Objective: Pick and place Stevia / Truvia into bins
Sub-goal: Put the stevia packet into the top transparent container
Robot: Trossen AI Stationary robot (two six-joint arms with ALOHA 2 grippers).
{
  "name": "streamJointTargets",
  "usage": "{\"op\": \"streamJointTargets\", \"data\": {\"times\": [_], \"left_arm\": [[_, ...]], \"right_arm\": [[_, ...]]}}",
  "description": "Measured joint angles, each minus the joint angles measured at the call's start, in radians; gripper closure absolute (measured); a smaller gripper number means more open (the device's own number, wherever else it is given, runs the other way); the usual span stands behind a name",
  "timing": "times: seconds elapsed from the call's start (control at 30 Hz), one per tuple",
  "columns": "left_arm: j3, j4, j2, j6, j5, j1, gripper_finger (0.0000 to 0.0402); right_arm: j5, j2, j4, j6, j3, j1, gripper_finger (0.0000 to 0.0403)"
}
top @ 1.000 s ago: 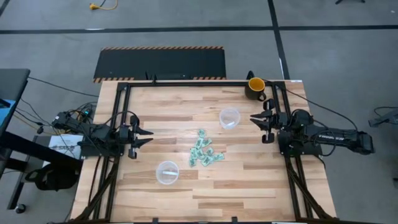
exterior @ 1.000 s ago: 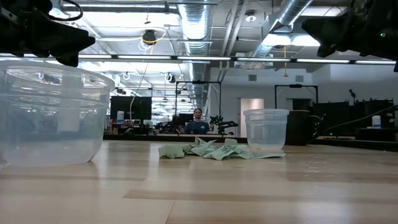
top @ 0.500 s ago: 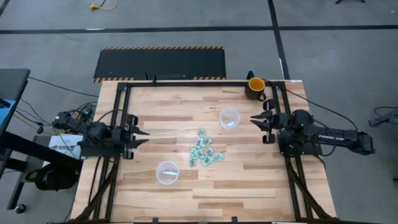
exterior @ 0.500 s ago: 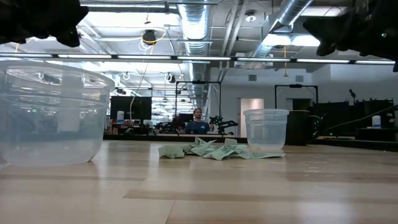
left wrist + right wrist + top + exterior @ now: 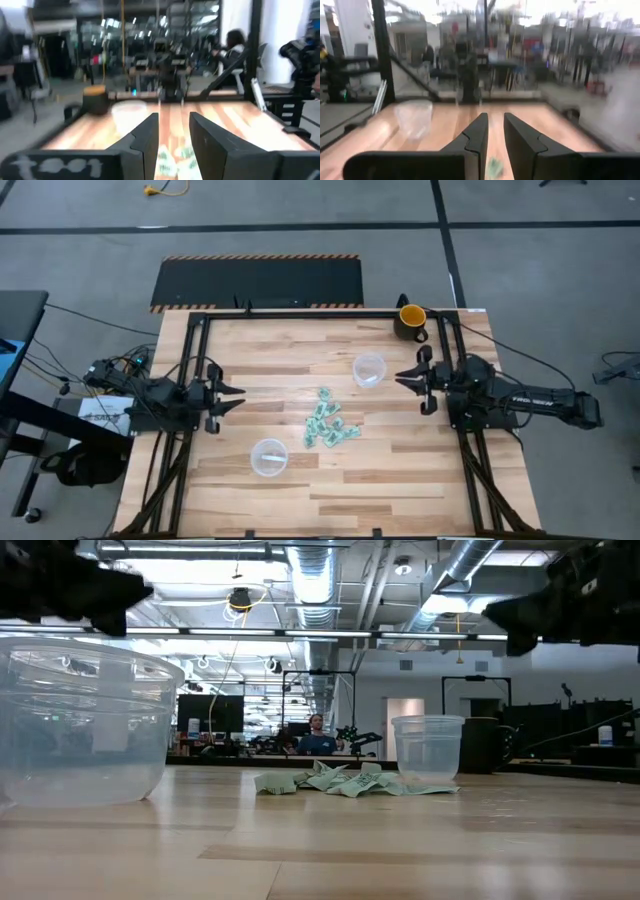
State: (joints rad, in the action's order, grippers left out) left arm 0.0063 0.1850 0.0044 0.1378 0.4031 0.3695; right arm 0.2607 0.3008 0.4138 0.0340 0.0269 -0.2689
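Clearly, the task is standing at its very beginning: no sachet is lying in either bin yet, as far as the pictures are showing. All the Stevia / Truvia sachets (image 5: 329,423) are lying in one loose pile near the middle of the table (image 5: 400,470), some overlapping each other.

The two bins are both looking empty. One clear cup (image 5: 369,369) is standing just beyond the pile, toward the right arm's side, and the other clear cup (image 5: 269,457) is standing near the front edge, closer to the left arm. A dark mug (image 5: 411,321) with yellow inside is sitting at the far corner, well apart from the pile.

The left gripper (image 5: 238,397) is hovering above the left side of the table, with its fingers standing narrowly apart and holding nothing. The right gripper (image 5: 398,377) is hovering just beside the far cup, its fingers also only a little apart and empty.

So every sachet is waiting to be picked.
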Motion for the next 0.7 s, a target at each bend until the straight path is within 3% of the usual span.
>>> {"op": "streamJointTargets", "data": {"times": [0.13, 0.27, 0.57, 0.7], "left_arm": [[0.000, 0.111, 0.000, 0.134, -0.051, 0.000, 0.0303], [0.000, 0.119, 0.000, 0.169, -0.045, 0.000, 0.0303], [0.000, -0.096, 0.000, -0.016, 0.003, 0.000, 0.0303], [0.023, -0.162, 0.026, -0.097, -0.046, 0.000, 0.0303]], "right_arm": [[0.000, 0.000, 0.120, 0.005, 0.000, 0.000, 0.0346], [0.000, 0.000, 0.120, 0.018, 0.000, 0.000, 0.0346], [0.000, 0.000, -0.145, -0.089, 0.000, 0.000, 0.0346], [0.000, 0.000, -0.262, -0.131, 0.000, 0.000, 0.0346]]}}
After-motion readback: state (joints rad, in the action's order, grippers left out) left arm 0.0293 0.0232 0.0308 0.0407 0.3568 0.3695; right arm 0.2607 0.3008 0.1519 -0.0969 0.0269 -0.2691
